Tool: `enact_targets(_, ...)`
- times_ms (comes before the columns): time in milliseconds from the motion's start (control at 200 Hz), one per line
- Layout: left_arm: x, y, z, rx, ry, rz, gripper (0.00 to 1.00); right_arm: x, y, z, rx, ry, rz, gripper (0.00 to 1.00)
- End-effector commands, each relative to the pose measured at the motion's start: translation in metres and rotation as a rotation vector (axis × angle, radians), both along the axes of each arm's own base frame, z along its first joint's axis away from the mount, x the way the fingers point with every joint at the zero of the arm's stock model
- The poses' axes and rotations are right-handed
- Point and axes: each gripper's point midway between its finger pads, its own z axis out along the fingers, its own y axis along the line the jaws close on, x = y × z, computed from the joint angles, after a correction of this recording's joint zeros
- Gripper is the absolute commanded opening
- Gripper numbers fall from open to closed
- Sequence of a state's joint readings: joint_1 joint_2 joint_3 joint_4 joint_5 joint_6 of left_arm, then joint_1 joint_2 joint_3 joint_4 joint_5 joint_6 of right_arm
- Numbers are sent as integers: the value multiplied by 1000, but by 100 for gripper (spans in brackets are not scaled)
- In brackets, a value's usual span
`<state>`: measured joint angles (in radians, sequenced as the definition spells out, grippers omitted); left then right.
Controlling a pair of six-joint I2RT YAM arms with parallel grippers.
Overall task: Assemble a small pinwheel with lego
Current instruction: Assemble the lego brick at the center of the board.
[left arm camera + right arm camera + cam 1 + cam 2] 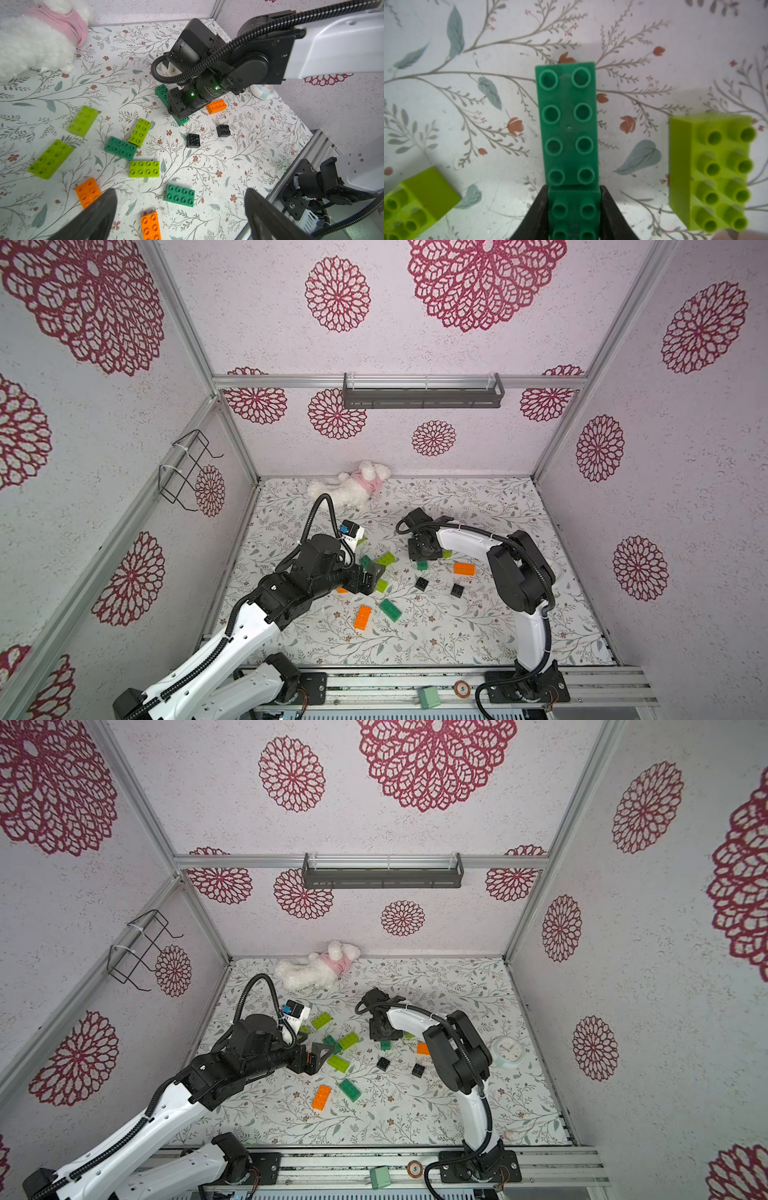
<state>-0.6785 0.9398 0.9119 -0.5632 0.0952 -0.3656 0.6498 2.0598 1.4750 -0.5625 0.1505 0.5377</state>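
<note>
On the desk (457, 639), we find the plush toy (345, 489) against the far edge, left of centre. The oblong bricks (385, 558) scatter across the middle, between the left arm (245, 630) and the right arm (530, 630), with a near pair (390, 610) side by side closer to us. Two square bricks (421, 583) sit right of them. A clock (508, 1051) lies right of the right arm. Between that arm's jaws sits a gripped brick (574, 209), a further brick (568, 124) stretching away from its end.

A white plush toy (353, 489) in a pink top is lying at the far edge of the floral surface (457, 635), left of its middle. A small round white clock (507, 1051) is sitting near the right edge.
</note>
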Motion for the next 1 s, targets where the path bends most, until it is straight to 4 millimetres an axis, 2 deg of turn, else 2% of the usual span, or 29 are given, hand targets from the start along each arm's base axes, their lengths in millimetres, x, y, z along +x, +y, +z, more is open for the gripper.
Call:
enact_targets(0,-3,0,6,6,-24,-15,97,3,-4,3,-46,-7,10,40)
enact_targets(305,-2,1,5,12,-22,-12,97,8,-3,3,-61,-12,21,42)
enact_targets(565,-2,1,4,16,-21,-12,97,11,0,8,-49,-25,23,55)
enact_targets(686,-3,2,4,16,-23,-11,97,15,6,28,-7,-57,42,65)
enact_targets(811,-4,4,7,14,-35,-7,97,14,9,61,41,-81,73,74)
enact_targets(916,-4,6,11,7,-56,-6,97,16,-6,85,78,-115,68,79)
enact_targets(996,-7,5,17,-16,-75,-16,97,23,-30,89,69,-132,43,79)
